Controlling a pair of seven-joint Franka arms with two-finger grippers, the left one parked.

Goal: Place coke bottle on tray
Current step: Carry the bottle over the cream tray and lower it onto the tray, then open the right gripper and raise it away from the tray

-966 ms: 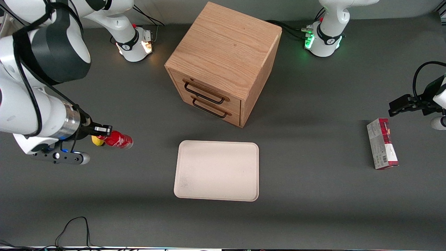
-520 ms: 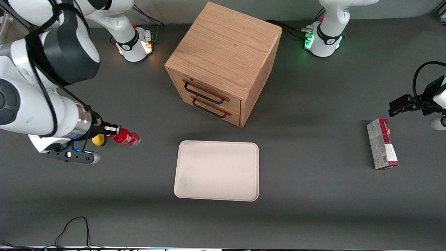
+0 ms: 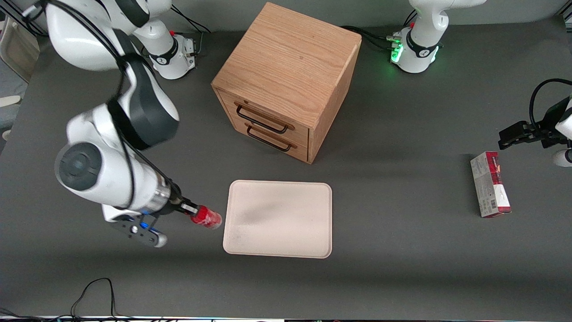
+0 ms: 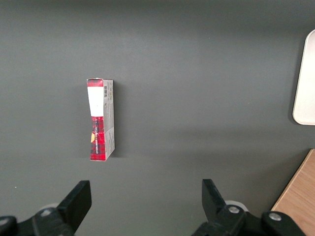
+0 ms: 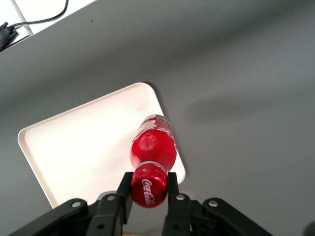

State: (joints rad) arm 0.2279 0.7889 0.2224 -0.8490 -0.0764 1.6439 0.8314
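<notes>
End effector (image 5: 147, 189) pinches the coke bottle (image 5: 152, 150) by its cap, held just beside the tray (image 3: 286, 232).

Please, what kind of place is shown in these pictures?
Probably a robotics lab bench set up for tabletop tests. A gripper holds a coke bottle by its cap beside a tray on a grey table, with a wooden cabinet and loose cables around.
</notes>
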